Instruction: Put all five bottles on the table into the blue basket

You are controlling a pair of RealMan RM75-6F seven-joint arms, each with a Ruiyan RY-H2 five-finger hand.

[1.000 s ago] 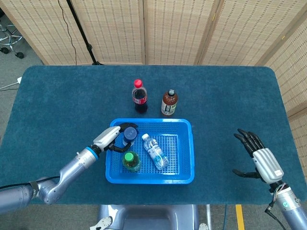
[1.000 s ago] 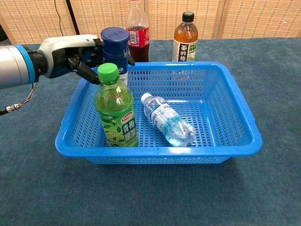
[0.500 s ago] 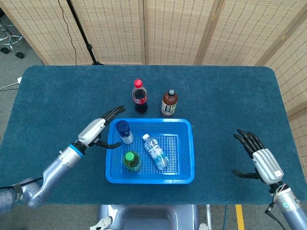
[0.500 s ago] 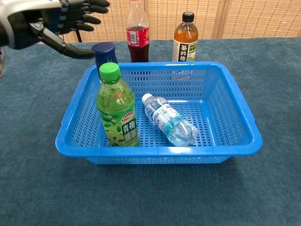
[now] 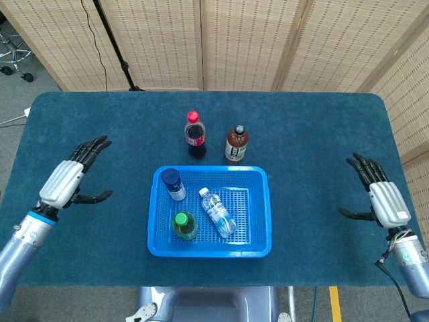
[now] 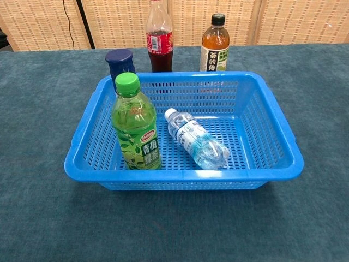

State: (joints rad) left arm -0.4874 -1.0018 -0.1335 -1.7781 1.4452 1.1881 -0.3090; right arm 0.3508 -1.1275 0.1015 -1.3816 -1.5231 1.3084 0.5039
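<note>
The blue basket (image 5: 258,201) (image 6: 272,142) sits at the table's near middle. Inside it stand a blue-capped bottle (image 5: 173,183) (image 6: 121,61) at the back left and a green tea bottle (image 5: 182,225) (image 6: 136,125) in front of it. A clear water bottle (image 5: 218,212) (image 6: 196,139) lies on its side in the middle. Behind the basket, on the table, stand a red-capped cola bottle (image 5: 194,134) (image 6: 158,38) and a brown tea bottle (image 5: 236,143) (image 6: 214,45). My left hand (image 5: 67,179) hovers open far left of the basket. My right hand (image 5: 382,199) is open at the far right.
The dark teal table (image 5: 315,141) stretches wide on both sides of the basket. Wicker screens (image 5: 241,40) stand behind it, with a black stand pole (image 5: 114,47) at the back left.
My left hand let go of the blue-capped bottle, which now stands in the basket, and drew back far to the left. My right hand rose slightly toward the right edge.
</note>
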